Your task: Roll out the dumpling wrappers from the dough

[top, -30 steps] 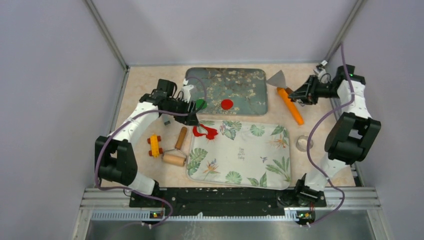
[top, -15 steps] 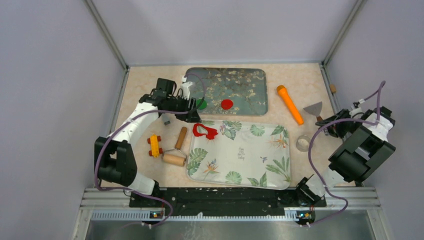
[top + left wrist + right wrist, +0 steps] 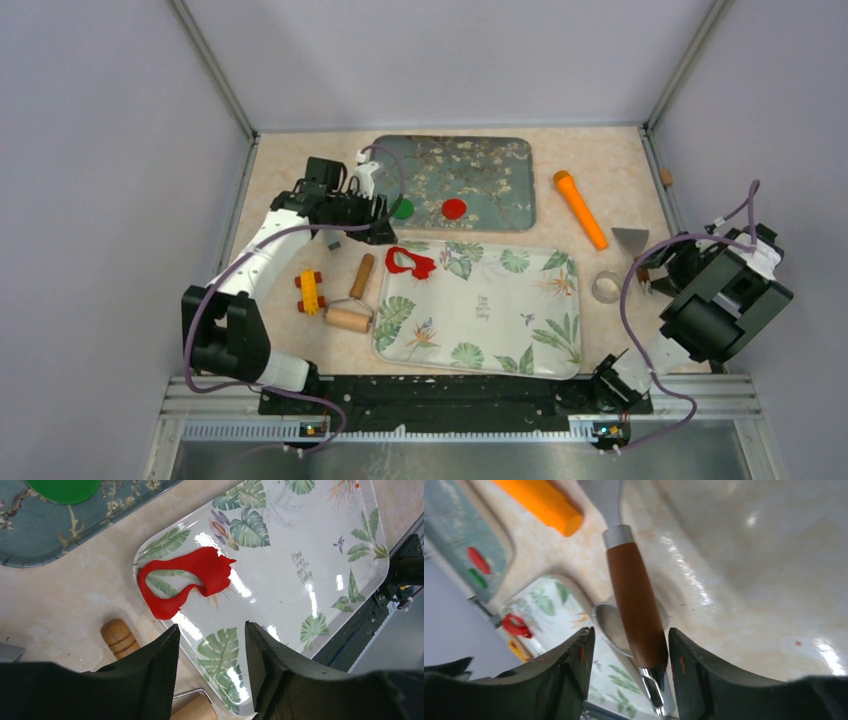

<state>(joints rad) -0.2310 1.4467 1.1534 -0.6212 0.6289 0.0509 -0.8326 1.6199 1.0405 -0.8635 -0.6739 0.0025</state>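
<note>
One red dumpling wrapper, one green dumpling wrapper on blossom tray; green partly hidden by left end effector, jaws apart, empty. Right end effector, well right of tray, jaws parted around scraper handle.

A green dumpling wrapper and a red dumpling wrapper, each a small, flat, round clay disc, lie side by side but apart on a teal blossom-patterned tray at the far side of the worktop. The green one sits by the tray's near left edge. The red one lies to its right.
</note>
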